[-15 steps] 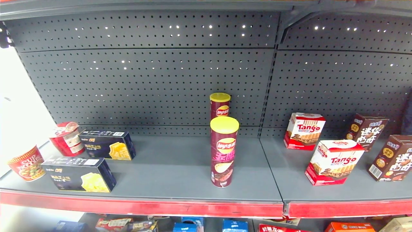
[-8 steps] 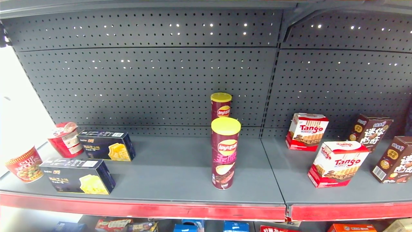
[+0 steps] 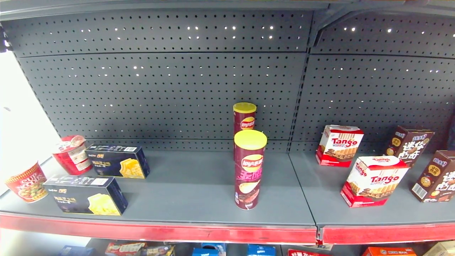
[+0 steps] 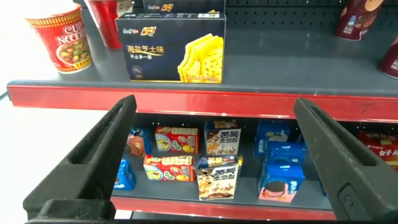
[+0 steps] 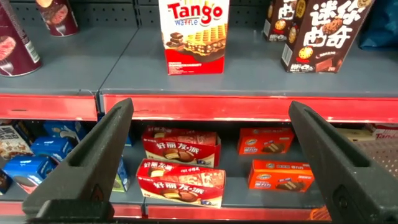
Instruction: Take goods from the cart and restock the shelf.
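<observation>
While the left tool (image 4: pixel 214 106) hangs with its fingers wide apart and empty, facing a dark blue box (image 4: pixel 176 48), the right tool (image 5: pixel 211 107) is spread just as wide before a white-and-red wafer box (image 5: pixel 193 36). At the centre of the head view, the front chip can (image 3: pixel 249 170) stands upright on the shelf (image 3: pixel 199 188) and hides the lower half of the rear chip can (image 3: pixel 244 117). A brown box (image 3: pixel 435 176) is cut off at the right edge. Small packets (image 3: pixel 257 250) along the bottom edge are cropped, perhaps biscuits.
</observation>
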### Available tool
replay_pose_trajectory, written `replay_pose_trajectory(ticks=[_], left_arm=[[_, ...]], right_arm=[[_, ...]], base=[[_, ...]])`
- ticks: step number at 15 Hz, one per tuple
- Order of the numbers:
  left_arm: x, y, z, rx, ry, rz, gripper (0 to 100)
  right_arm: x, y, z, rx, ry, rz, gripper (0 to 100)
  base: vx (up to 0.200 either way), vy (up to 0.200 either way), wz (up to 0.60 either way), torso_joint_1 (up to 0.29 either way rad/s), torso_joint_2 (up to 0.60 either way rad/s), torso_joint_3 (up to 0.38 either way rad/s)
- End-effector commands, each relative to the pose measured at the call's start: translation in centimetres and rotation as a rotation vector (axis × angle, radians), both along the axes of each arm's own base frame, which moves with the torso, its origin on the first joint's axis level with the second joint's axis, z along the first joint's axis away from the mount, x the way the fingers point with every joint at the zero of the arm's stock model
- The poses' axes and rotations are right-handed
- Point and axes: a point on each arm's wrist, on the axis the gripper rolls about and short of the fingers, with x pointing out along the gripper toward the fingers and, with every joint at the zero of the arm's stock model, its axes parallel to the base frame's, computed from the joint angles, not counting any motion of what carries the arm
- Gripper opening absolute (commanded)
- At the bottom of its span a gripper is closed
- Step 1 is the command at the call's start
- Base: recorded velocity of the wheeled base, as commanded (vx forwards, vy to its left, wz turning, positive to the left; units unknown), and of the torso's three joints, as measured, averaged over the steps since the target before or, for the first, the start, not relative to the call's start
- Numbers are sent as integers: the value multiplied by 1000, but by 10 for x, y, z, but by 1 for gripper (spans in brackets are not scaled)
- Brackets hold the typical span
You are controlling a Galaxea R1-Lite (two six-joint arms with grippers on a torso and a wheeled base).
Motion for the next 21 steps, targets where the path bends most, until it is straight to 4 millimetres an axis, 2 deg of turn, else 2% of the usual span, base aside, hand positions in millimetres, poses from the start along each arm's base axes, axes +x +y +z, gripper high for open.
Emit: replay_pose_trajectory(ticks=[1, 15, 17, 21], left_arm=[[0, 0, 0, -1, -1, 0, 100], [0, 0, 0, 4, 1, -4, 100], [0, 0, 0, 4, -1, -4, 100], [0, 0, 0, -1, -1, -1, 100]], right_arm=[[0, 0, 0, 0, 0, 0, 100], [0, 0, 0, 0, 0, 0, 100], [0, 0, 0, 0, 0, 0, 100], [0, 0, 0, 0, 0, 0, 100]], base=[[0, 0, 0, 0, 0, 0], [0, 0, 0, 0, 0, 0], [200, 0, 0, 2, 2, 0], [0, 0, 0, 0, 0, 0]])
